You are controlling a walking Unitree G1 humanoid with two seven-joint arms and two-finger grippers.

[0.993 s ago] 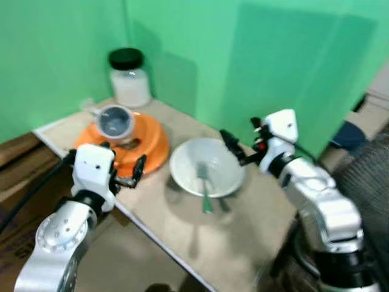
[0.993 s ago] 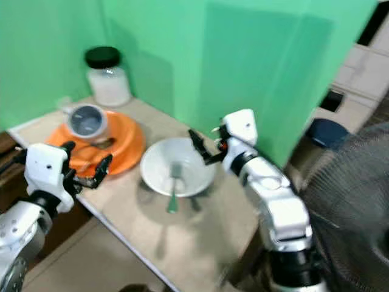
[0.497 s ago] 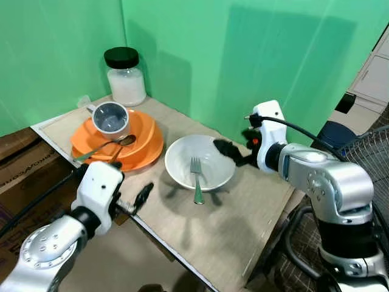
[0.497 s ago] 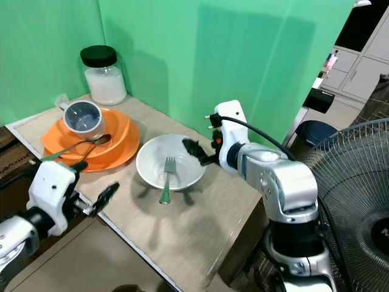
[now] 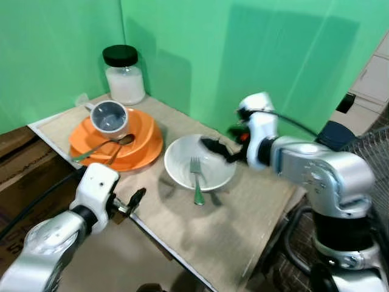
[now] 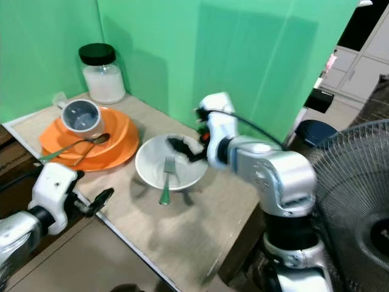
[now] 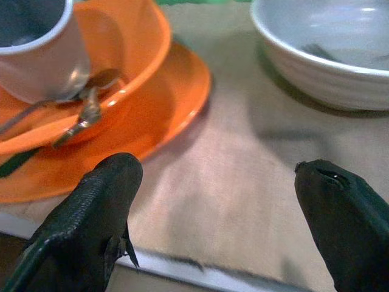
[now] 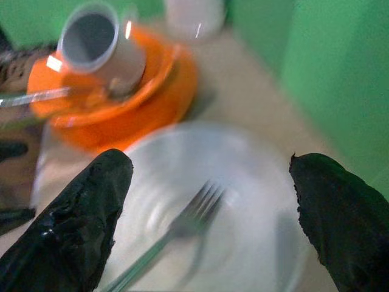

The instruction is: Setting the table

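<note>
A: Left eye view – where's the right gripper (image 5: pixel 209 146)?
B: Over the far rim of the white bowl (image 5: pixel 182 173), jaws spread wide, nothing between them. Right wrist view has the two black fingers (image 8: pixel 85 225) at either side w/ the bowl between them, blurred.
A: Fork?
B: Fork (image 5: pixel 197 179) lies in the bowl, tines just below the right jaws, green handle sticking out over the near rim onto the bench (image 5: pixel 243 225).
A: Left gripper (image 5: pixel 130 202)?
B: At the near bench edge, jaws parted, holding nothing. Left wrist view: bare bench top between the fingers (image 7: pixel 91 213), orange plate (image 7: pixel 164 115) ahead to one side, bowl ahead to the other.
A: Rest of the setting?
B: Orange plate sits beyond the left jaws, well apart from the right ones. On it an orange dish, a grey mug (image 5: pixel 110 117) standing with a slight lean, mouth up toward the camera, and a spoon (image 5: pixel 103 146) lying across the dish. Jar (image 5: pixel 123 74) w/ black lid, white stuff inside, stands behind the plate at the green wall (image 5: pixel 273 55).
A: Anything off the bench?
B: Fan grille (image 6: pixel 358 201) beside the right arm.
</note>
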